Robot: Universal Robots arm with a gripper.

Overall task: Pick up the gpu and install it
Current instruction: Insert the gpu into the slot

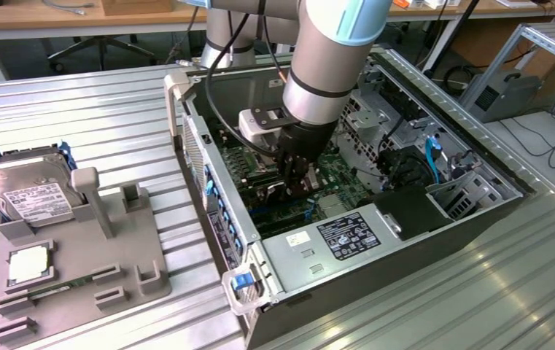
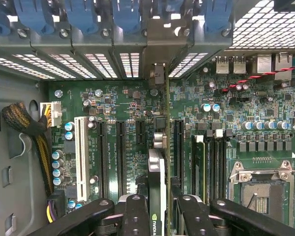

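The gripper (image 2: 160, 209) clamps the gpu (image 2: 159, 147) edge-on over a motherboard (image 2: 128, 105) slot inside the case (image 1: 394, 248); thin, light, stiff yet fragile, it seems best pinched by its top edge.

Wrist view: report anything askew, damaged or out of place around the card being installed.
Nothing stands out. The gpu stands edge-on between the gripper fingers, parallel to the motherboard slots, its bracket at the rear openings. Whether it is fully seated cannot be told.
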